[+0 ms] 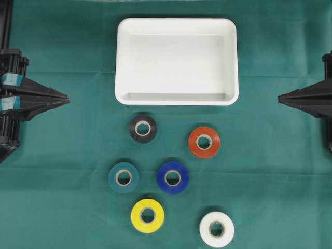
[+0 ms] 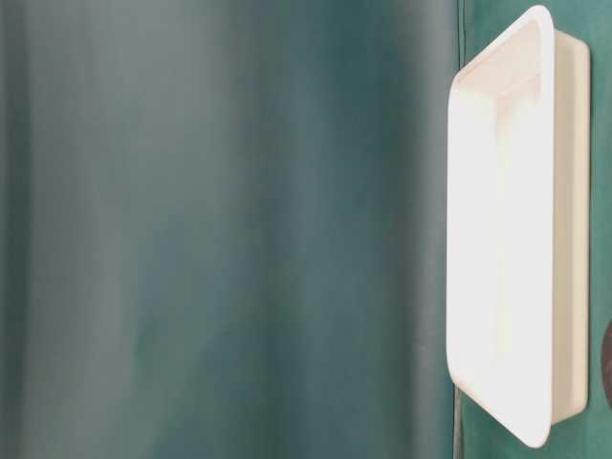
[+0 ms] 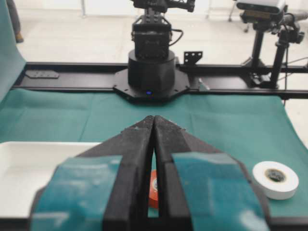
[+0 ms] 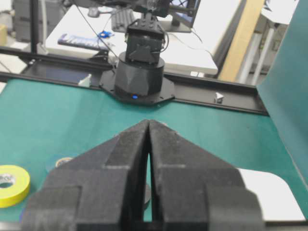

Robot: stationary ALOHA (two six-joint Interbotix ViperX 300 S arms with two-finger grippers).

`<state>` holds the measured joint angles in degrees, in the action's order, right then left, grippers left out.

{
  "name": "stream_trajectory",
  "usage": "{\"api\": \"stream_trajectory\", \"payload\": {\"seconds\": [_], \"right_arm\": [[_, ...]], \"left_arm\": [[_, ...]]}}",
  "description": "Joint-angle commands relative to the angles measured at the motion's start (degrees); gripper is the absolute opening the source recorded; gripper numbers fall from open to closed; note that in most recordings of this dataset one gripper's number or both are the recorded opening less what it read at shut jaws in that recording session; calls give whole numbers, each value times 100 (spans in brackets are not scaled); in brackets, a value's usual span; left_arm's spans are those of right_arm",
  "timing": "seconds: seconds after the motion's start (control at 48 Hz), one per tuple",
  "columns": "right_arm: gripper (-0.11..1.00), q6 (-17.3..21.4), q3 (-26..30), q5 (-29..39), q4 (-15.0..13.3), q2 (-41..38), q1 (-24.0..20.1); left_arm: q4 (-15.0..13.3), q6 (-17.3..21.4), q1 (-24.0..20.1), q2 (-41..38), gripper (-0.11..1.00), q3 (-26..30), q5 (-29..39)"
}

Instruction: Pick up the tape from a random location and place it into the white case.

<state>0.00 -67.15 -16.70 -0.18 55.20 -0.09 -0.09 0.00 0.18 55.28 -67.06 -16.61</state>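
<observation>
Left pincer [image 3: 154, 126] closed, empty; white tape [image 3: 275, 179] right, white case [image 3: 29, 168] left.

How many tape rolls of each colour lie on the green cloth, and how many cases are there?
black tape roll: 1
orange tape roll: 1
teal tape roll: 1
blue tape roll: 1
yellow tape roll: 1
white tape roll: 1
white case: 1
Total: 6 rolls and 1 case, 7 things.
</observation>
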Motion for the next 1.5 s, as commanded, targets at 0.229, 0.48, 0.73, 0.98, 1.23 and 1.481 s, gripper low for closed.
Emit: {"api": "stream_trajectory", "payload": {"seconds": [0.229, 0.48, 0.73, 0.98, 1.23, 1.481], "right_arm": [[0, 35, 325, 800, 26, -167, 44], [0, 44, 422, 879, 26, -290, 53], [47, 132, 422, 914, 26, -299, 70], [91, 141, 422, 958, 26, -308, 114], [91, 141, 422, 967, 26, -308, 132], [91, 141, 431, 967, 26, -308, 123]], "left_arm": [[-9, 0, -35, -70, 1, 202, 510], [-9, 70, -35, -70, 2, 229, 536], [-9, 167, -35, -70, 59, 229, 536], [-9, 167, -35, -70, 99, 229, 563], [-9, 132, -35, -70, 99, 229, 571], [-18, 26, 193, -70, 99, 237, 729]]}}
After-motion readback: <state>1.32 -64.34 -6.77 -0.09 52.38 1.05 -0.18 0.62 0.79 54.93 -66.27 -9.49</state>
